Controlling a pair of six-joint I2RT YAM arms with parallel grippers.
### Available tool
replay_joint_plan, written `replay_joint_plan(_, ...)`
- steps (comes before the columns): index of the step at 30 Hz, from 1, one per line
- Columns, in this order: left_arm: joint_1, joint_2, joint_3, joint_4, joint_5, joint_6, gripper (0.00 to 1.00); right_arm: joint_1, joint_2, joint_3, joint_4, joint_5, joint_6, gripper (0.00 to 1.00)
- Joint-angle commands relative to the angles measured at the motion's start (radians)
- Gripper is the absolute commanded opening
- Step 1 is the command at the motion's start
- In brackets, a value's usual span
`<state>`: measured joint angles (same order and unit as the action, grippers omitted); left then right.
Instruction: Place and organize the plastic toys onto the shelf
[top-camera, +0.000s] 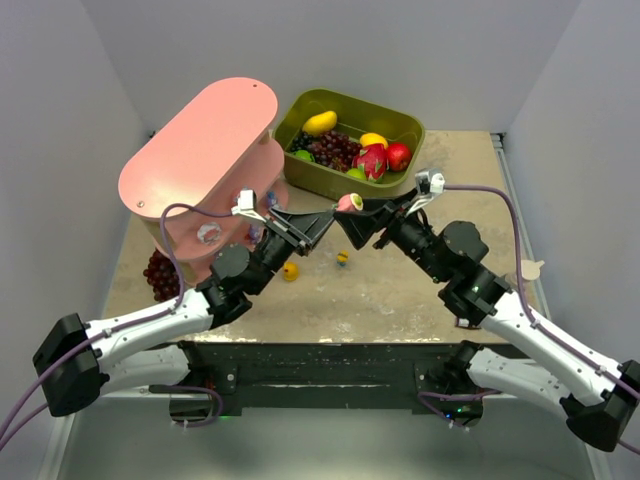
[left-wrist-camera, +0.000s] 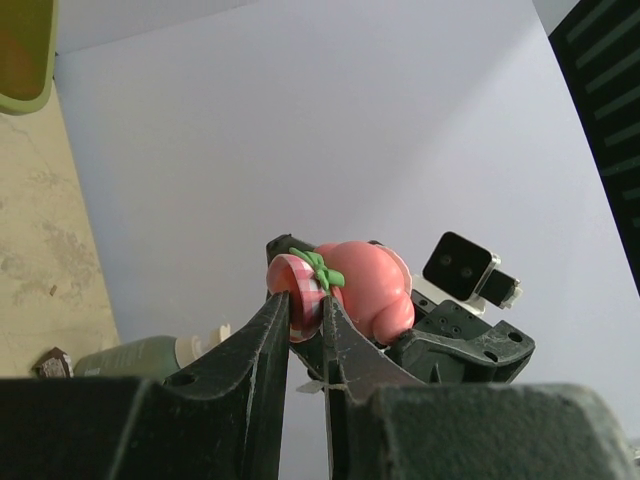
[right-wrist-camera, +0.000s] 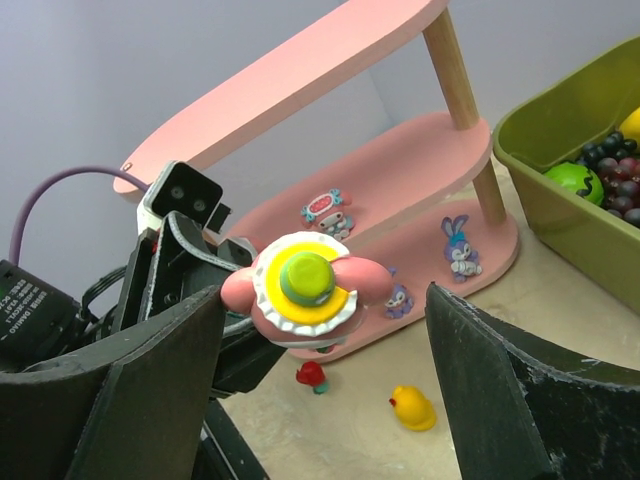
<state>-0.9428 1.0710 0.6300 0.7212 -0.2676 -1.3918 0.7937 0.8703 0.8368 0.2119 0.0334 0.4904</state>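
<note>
1. Left gripper: jaws together, clamped on the red-and-white disc of a pink toy, a plump figure with a green leaf. We note that it is held in the air above the tan table.

2. Right gripper: jaws wide apart, one finger on each side of the same toy, neither touching it. Toward this gripper the toy shows a white frill, a yellow ring and a green knob.

3. Writing: white print on the black housing behind the left gripper, too small for us to read.

4. Pink shelf: three oval boards on tan posts, left of the left gripper and near its wrist. A purple rabbit figure stands on the lowest board. A second purple figure stands at that board's near rim. A candy-shaped figure sits behind the held toy; we cannot tell which board bears it.

5. Yellow duck and small red toy: loose on the table beneath both grippers, apart from each other.

6. Olive-green bin of fruit: beyond the right gripper.

7. Dark grape bunch: at the shelf's left edge, well apart from both grippers.

8. Open room: bare tabletop between the grippers and the arm bases, and to the right of the right gripper. Grey walls close the table's left, right and far sides.
</note>
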Motion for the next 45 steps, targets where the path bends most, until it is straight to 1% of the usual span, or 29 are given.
replay_joint_plan(1, 0.013, 0.007, 0.002, 0.096, -0.071, 0.000, 0.00, 0.004, 0.009, 0.054, 0.037, 0.011, 0.019, 0.81)
replay_joint_plan(14, 0.013, 0.040, 0.016, 0.098, -0.084, 0.005, 0.00, 0.007, 0.039, 0.065, 0.070, 0.010, 0.040, 0.76)
replay_joint_plan(19, 0.012, 0.049, 0.020, 0.099, -0.087, 0.010, 0.00, 0.009, 0.055, 0.074, 0.070, 0.005, 0.043, 0.65)
replay_joint_plan(23, 0.013, 0.055, 0.028, 0.098, -0.090, 0.022, 0.00, 0.009, 0.062, 0.081, 0.067, -0.001, 0.048, 0.63)
replay_joint_plan(28, 0.013, 0.070, 0.034, 0.098, -0.088, 0.027, 0.00, 0.010, 0.072, 0.088, 0.063, 0.002, 0.048, 0.64)
replay_joint_plan(33, 0.013, 0.075, 0.037, 0.095, -0.093, 0.030, 0.00, 0.010, 0.085, 0.094, 0.057, 0.003, 0.045, 0.71)
replay_joint_plan(40, 0.013, 0.070, 0.036, 0.093, -0.116, 0.030, 0.00, 0.015, 0.096, 0.097, 0.053, 0.007, 0.030, 0.76)
replay_joint_plan(43, 0.013, 0.069, 0.036, 0.096, -0.119, 0.031, 0.00, 0.018, 0.102, 0.099, 0.049, 0.013, 0.023, 0.76)
replay_joint_plan(45, 0.013, 0.069, 0.034, 0.095, -0.119, 0.030, 0.00, 0.018, 0.105, 0.099, 0.047, 0.019, 0.019, 0.74)
